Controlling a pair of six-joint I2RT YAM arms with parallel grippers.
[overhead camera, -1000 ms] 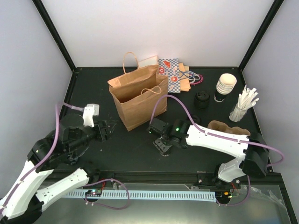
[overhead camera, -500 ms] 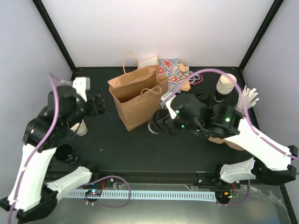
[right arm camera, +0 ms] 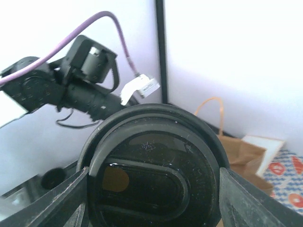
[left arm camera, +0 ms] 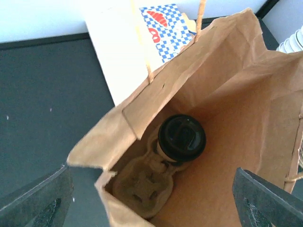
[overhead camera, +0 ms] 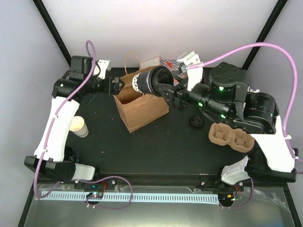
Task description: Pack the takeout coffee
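Note:
My right gripper (overhead camera: 164,88) is shut on a takeout coffee cup (overhead camera: 147,81), held on its side above the mouth of the brown paper bag (overhead camera: 142,111). Its round black lid (right arm camera: 154,165) fills the right wrist view between my fingers (right arm camera: 265,198); its side looks dark in the top view. My left gripper (overhead camera: 116,86) is open at the bag's left rim, looking down into the bag (left arm camera: 227,94). Inside, another black-lidded cup (left arm camera: 182,139) stands in a pulp carrier (left arm camera: 142,189). My left fingers (left arm camera: 38,198) are spread wide, either side of the bag's mouth.
A cream-white lidless cup (overhead camera: 79,126) stands at the left, with a dark round object (overhead camera: 66,153) in front of it. A loose black lid (overhead camera: 195,123) and an empty pulp carrier (overhead camera: 230,136) lie at the right. A checked packet (overhead camera: 170,64) lies behind the bag.
My right arm has risen from the table. My right gripper lifted the lidded cup from in front of the bag up over its mouth. My left gripper moved to the bag's left rim.

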